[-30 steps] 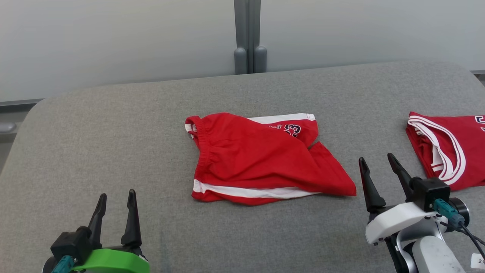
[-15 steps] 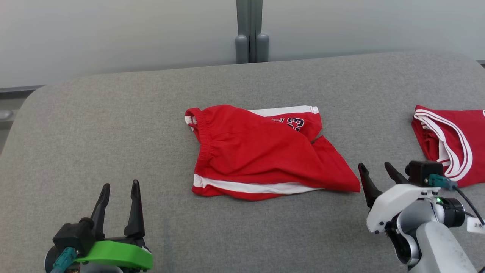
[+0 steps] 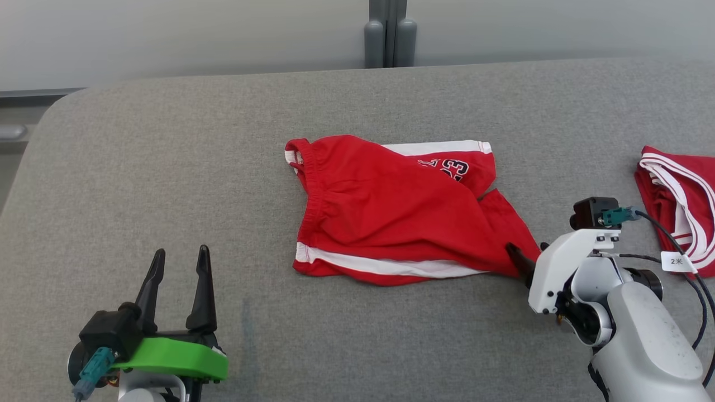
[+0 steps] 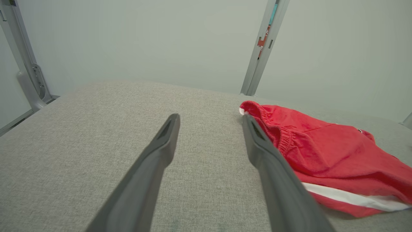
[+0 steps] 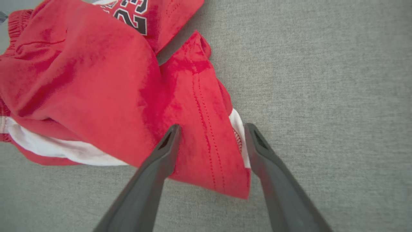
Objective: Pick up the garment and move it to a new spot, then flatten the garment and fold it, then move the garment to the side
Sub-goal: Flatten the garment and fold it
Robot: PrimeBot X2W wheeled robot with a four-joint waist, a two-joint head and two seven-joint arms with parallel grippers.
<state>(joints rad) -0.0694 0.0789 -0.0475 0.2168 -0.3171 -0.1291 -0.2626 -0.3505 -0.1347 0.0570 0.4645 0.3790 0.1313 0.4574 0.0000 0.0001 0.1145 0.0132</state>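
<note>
- Red shorts [image 3: 391,212] with white side stripes and a "23" lie crumpled in the middle of the head view, on a grey cloth-covered table [image 3: 167,167]. The waistband is toward the left and the leg ends toward the right.
- The right gripper [image 5: 212,127] is at the shorts' lower right corner. Its jaws are spread and straddle the hem: one finger is over the red cloth, the other just beside the white edge. Nothing is pinched, and I cannot tell whether the tips touch the cloth.
- The left gripper [image 3: 180,249] hovers at the lower left of the head view. It is spread wide, holds nothing and is well apart from the shorts.
- A second red garment [image 3: 676,218] with white trim lies at the right edge.
</note>
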